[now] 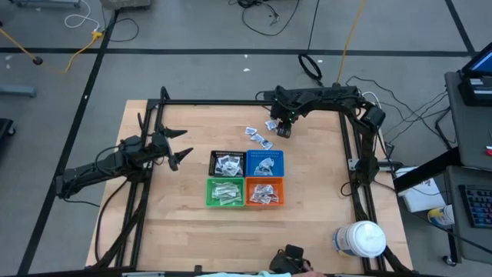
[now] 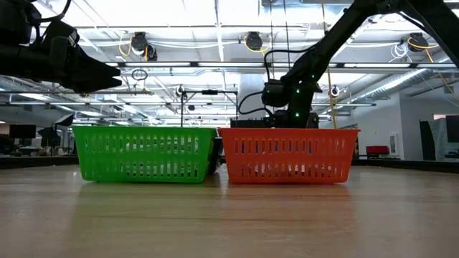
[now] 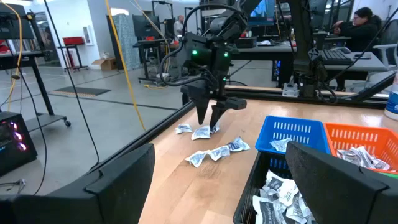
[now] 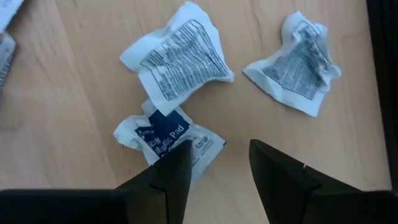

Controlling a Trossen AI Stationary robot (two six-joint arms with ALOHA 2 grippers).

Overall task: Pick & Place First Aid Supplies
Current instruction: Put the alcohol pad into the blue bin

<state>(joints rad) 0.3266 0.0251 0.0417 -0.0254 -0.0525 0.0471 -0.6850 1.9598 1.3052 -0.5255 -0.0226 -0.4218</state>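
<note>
Several small crumpled white packets lie loose on the wooden table toward its far edge point(image 1: 265, 137). In the right wrist view they are a blue-marked packet point(image 4: 163, 138) and two with black print point(image 4: 177, 56) point(image 4: 295, 62). My right gripper point(image 4: 217, 165) point(image 1: 283, 129) point(image 3: 208, 121) points steeply down just over them, open. One finger stands over the blue-marked packet's edge, the other over bare wood. My left gripper point(image 1: 181, 146) point(image 3: 217, 186) waits open and level above the table's left side, with nothing between its fingers. My right gripper's one fingertip point(image 4: 177, 163) overlaps the near edge of the blue-marked packet point(image 4: 202, 146), coming from above. I cannot tell whether it touches the packet. The packet lies flat on the table.
Four small bins stand together mid-table: black point(image 1: 227, 153), blue point(image 1: 281, 154), green point(image 1: 207, 192), orange point(image 1: 281, 192), each with packets inside. More loose packets lie between the right gripper and the bins point(image 3: 217, 151). A large white jar point(image 1: 361, 238) lies at the near right corner.
</note>
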